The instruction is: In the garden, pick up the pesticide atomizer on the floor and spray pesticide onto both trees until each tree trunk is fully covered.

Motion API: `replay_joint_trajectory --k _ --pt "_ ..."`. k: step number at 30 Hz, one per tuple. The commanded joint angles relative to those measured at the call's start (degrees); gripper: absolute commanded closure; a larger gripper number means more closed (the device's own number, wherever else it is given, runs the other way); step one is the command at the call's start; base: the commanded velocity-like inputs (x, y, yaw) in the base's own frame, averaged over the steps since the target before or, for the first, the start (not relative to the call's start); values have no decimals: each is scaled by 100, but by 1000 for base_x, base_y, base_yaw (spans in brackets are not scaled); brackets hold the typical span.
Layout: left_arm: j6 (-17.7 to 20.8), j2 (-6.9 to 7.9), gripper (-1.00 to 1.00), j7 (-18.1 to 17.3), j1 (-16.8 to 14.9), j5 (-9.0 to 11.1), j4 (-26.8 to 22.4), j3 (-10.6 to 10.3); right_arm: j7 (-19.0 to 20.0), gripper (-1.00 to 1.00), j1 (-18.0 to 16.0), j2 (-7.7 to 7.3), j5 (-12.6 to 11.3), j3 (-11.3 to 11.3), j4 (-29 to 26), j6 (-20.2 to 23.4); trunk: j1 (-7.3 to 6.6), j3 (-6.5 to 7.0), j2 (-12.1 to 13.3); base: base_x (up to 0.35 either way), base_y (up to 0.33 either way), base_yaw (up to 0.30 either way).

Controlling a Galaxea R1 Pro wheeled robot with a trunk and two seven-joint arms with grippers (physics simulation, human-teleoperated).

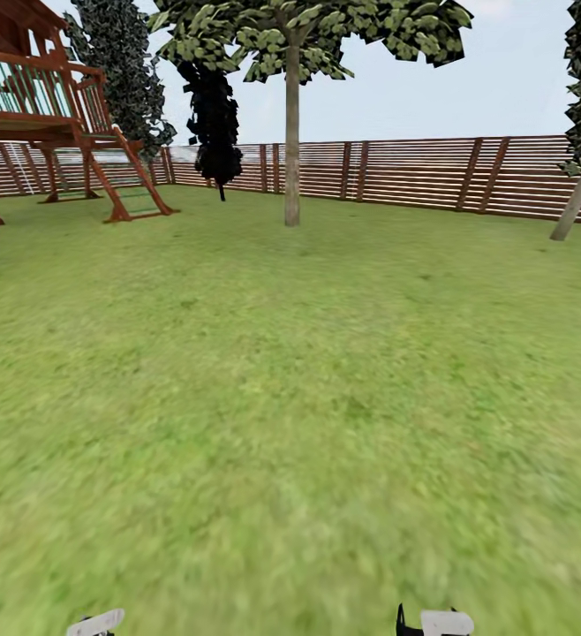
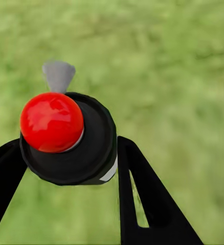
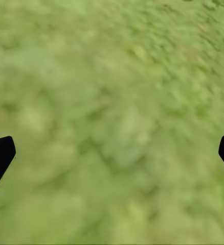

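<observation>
**Mia:** What was the left claw [image 2: 71, 163] doing?

**Ben:** It was squeezing the black round spray bottle with the shiny red ball top [image 2: 66, 138]. One black finger [image 2: 4, 173] pressed at nine o'clock of the bottle and the other at three o'clock. A small grey nozzle [image 2: 58, 75] poked out at twelve o'clock of the red ball.

**Mia:** Why did it hold it like that?

**Ben:** I think so the nozzle pointed away from the claw and could be aimed at a trunk later.

**Mia:** And the right claw [image 3: 112, 153]?

**Ben:** It was spread wide with nothing inside. Just blurry green grass [image 3: 112, 102] showed between its two black tips.

**Mia:** Where were the trees?

**Ben:** Far off. From the head camera, the straight pale grey-brown trunk [image 1: 291, 141] stood at twelve o'clock, under a blocky green leafy top [image 1: 308, 35]. The leaning pale trunk [image 1: 578, 196] was at two o'clock, beside the reddish-brown slatted wooden fence [image 1: 414, 172]. A brown wooden play tower [image 1: 52, 115] stood at ten o'clock.

**Mia:** So no spraying yet?

**Ben:** I think not. The trunks looked too far away, so it needed to roll closer.
</observation>
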Motion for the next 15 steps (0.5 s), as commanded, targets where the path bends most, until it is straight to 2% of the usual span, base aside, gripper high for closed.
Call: replay_joint_trajectory --k 1,15 --pt "-21 -1 100 -1 -6 -30 6 26 -60 -100 -4 0 40 23 6 8 2 -5 -2 339 0 0" --pt "-21 -10 100 -8 -4 -37 8 25 -60 -100 -4 0 40 23 6 8 2 -5 -2 339 0 0"
